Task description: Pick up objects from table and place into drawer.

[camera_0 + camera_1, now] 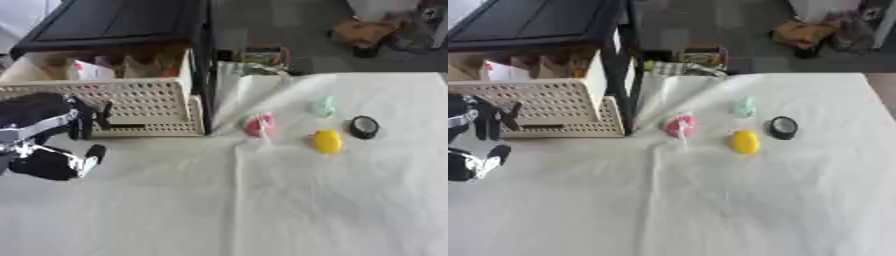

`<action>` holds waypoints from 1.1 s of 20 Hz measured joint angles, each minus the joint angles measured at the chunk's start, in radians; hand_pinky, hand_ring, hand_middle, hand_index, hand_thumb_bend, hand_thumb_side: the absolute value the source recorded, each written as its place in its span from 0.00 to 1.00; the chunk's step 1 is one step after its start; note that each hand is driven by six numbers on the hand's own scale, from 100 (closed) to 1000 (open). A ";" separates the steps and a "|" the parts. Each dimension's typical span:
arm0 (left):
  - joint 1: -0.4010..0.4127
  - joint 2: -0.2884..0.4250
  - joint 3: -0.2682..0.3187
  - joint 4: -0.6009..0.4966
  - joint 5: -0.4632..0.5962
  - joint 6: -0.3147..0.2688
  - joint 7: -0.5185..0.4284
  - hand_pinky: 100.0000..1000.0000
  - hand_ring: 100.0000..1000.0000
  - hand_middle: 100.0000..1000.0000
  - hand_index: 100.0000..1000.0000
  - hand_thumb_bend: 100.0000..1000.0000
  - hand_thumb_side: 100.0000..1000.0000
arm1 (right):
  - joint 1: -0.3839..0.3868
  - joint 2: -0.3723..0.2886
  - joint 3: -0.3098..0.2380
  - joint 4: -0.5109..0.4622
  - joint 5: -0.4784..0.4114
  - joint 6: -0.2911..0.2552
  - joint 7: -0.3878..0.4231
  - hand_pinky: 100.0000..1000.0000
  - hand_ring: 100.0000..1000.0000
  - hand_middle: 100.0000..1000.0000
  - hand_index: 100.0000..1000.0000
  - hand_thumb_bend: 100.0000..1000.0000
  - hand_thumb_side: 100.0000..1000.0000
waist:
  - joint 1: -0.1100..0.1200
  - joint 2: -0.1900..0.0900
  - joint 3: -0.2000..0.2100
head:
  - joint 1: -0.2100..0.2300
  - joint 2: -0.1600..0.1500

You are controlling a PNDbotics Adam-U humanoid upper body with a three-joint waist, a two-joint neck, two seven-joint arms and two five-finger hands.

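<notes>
White cloth, creased, covers the table. Four small things lie near its far edge, apart: a pink rounded object, a pale green lump, a glossy yellow oval and a black round disc toward the right edge. Perforated cream plastic drawer stands pulled out of a black-framed cabinet at the far left corner. Left hand, black with silver, fingers curled against the drawer's front; whether they grip it, cannot tell. Grey floor beyond.
</notes>
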 measured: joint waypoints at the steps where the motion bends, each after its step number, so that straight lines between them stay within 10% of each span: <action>1: -0.004 -0.001 -0.001 0.003 0.000 0.000 0.000 0.20 0.54 0.51 0.85 0.01 0.34 | 0.000 0.000 0.000 0.000 -0.001 0.000 0.000 0.67 0.62 0.40 0.69 0.36 0.99 | 0.000 0.002 0.000 | 0.000 0.000; 22: -0.060 -0.025 -0.006 0.039 0.005 0.010 0.037 0.18 0.51 0.51 0.92 0.01 0.34 | -0.014 0.008 0.000 0.000 -0.008 0.004 0.007 0.67 0.62 0.40 0.69 0.36 0.97 | -0.004 0.017 -0.009 | 0.000 -0.017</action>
